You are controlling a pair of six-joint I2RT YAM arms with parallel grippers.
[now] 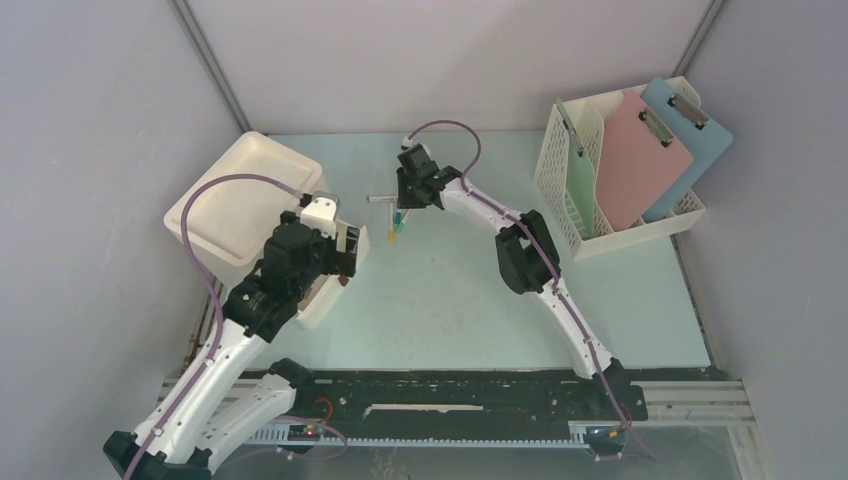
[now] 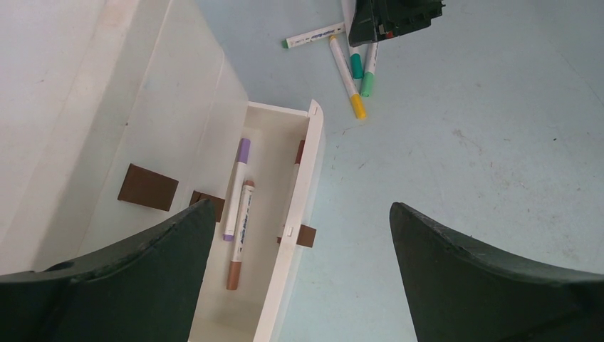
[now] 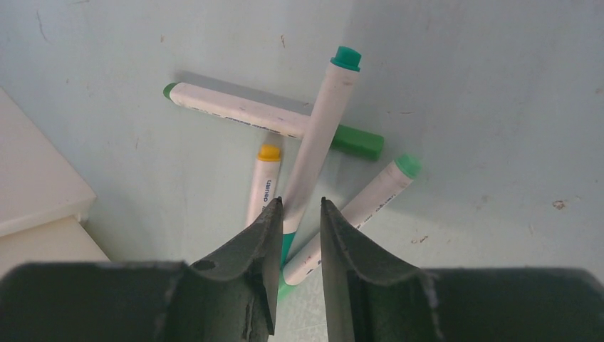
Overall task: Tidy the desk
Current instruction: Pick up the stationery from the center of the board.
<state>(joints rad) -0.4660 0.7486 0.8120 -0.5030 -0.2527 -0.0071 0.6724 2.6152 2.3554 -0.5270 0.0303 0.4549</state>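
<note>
On the pale green desk (image 1: 450, 290) lies a small heap of white markers. My right gripper (image 3: 299, 203) is closing on the teal marker (image 3: 324, 114), which crosses over a green marker (image 3: 242, 110). A yellow-capped marker (image 3: 263, 178) and a light green one (image 3: 377, 189) lie on either side of the fingers. From above, the right gripper (image 1: 400, 215) points down at the heap. My left gripper (image 2: 300, 205) hangs open above the pulled-out drawer (image 2: 303, 185) of the white bin (image 1: 240, 200). A purple marker (image 2: 237, 185) and a brown marker (image 2: 240, 231) lie in the drawer.
A white perforated file rack (image 1: 560, 190) stands at the back right, holding a pink clipboard (image 1: 640, 160) and a blue clipboard (image 1: 690, 130). Grey panels wall the desk. A black rail (image 1: 450, 395) runs along the front edge.
</note>
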